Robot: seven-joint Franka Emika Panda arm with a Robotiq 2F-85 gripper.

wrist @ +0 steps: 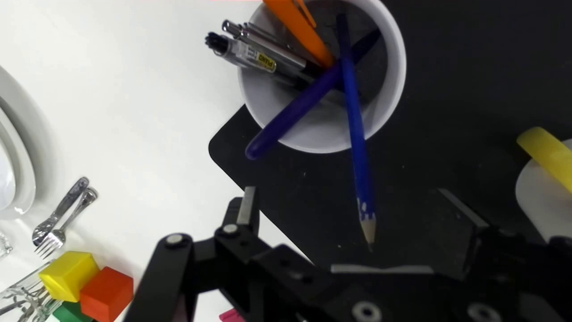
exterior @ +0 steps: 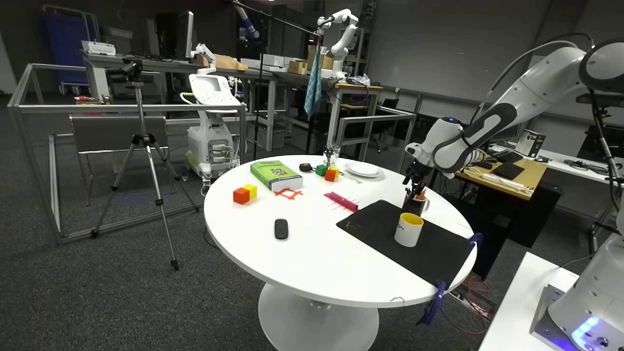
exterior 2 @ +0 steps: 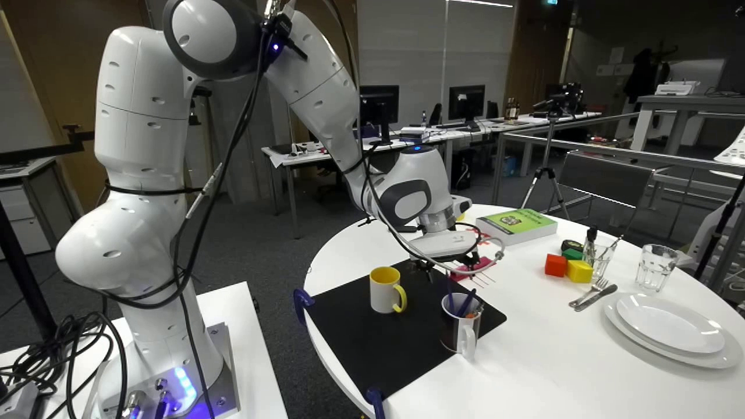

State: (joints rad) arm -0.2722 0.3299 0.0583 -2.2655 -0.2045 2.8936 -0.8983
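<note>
Pencil [wrist: 356, 134], blue: leaning in mug [wrist: 399, 67], sharpened end projecting past rim; mug at edge of mat [wrist: 469, 67]. Presumably light, stiff, smooth, point breakable; best hold across painted shaft, below tip. Fingers [wrist: 246, 208]: apart, gripping nothing.

White arm [exterior 2: 139, 116] with dark grey trim [exterior 2: 249, 43], black cables [exterior 2: 254, 93] strapped to it above the base [exterior 2: 150, 344]; blue-white light strip [exterior 2: 185, 381] on the base; farthest from the base, a black gripper [wrist: 353, 208] with silver screws [wrist: 174, 239]
</note>
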